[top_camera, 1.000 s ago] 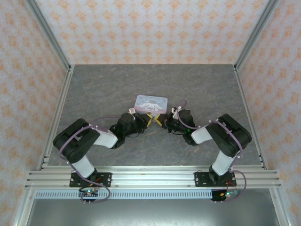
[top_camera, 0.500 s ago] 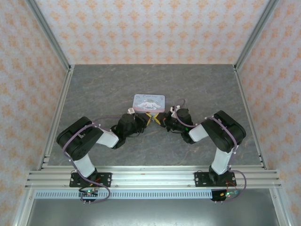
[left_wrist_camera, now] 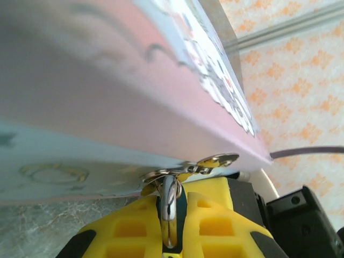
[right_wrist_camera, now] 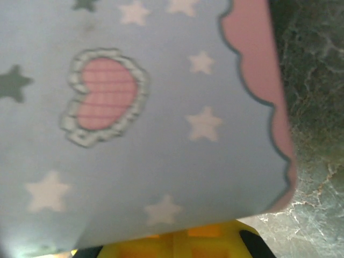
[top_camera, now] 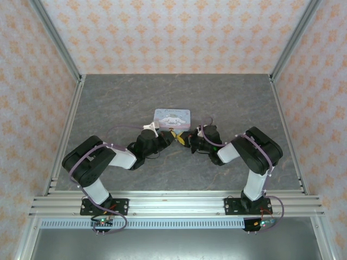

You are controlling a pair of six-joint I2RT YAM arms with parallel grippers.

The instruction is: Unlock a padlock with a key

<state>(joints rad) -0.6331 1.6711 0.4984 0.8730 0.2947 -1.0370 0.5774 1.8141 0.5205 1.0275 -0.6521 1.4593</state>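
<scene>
Your left gripper point(top_camera: 170, 135) sat at the near side of the tin box point(top_camera: 172, 117), in the middle of the gray table point(top_camera: 119, 103). In its wrist view, its yellow fingers point(left_wrist_camera: 226, 215) were squeezed shut on the padlock point(left_wrist_camera: 169, 220), pinching its shiny silver loop. That loop went up into a small metal ring point(left_wrist_camera: 153, 174) on the edge of the box. Your right gripper point(top_camera: 186, 141) was just beside the left one, at the same side of the box. Its fingers were pressed tight together. I could not tell if they held the key.
</scene>
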